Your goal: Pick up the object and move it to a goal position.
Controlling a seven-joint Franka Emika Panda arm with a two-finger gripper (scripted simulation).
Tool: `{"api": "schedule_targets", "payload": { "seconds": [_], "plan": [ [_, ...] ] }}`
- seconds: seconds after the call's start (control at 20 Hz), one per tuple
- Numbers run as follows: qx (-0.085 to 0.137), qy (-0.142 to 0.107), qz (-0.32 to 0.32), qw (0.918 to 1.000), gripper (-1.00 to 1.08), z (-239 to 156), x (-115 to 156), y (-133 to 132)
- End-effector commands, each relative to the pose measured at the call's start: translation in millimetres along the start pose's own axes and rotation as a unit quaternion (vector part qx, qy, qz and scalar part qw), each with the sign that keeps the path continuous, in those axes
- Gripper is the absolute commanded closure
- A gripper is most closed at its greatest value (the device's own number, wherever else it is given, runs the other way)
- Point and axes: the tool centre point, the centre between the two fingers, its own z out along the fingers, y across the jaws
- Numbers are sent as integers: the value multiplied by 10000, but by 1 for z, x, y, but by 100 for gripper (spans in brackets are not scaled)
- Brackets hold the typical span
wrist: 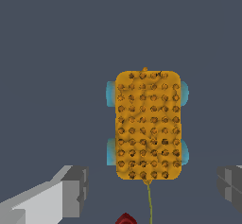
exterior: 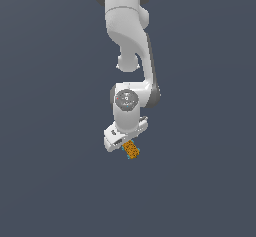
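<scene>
In the wrist view, the nearest things are the two grey fingers (wrist: 71,190) of the gripper (wrist: 151,190), one at each side of the picture. They stand far apart, so the gripper is wide open, and it holds nothing. A small dark red dot (wrist: 125,219) shows at the picture's edge between the fingers. Past the fingers lies the orange block (wrist: 148,126). It is a rectangle with rounded corners, covered in rows of dark spots, and it has four light-blue bumps on its long sides, two on each side. The block sits in the gap between the fingers but beyond their tips, and neither finger touches it. A thin yellowish line (wrist: 150,202) runs from the near end of the block toward the gripper. Behind the block is only a plain dark grey-blue floor (wrist: 47,53). In the exterior view, the white arm (exterior: 131,31) reaches down from the top of the picture. The white gripper (exterior: 120,142) is at its low end, and the tiny orange block (exterior: 131,150) shows just below it, a little toward the exterior view's right. From this view I cannot tell if they touch.
</scene>
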Motion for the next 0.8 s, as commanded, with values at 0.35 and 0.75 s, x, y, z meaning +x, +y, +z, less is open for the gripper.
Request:
{"api": "schedule_targets", "payload": {
  "seconds": [0.35,0.75],
  "plan": [
    [4,-3,-13,10000,-92,31,0,0],
    [4,-3,-13,10000,108,31,0,0]
  ]
}}
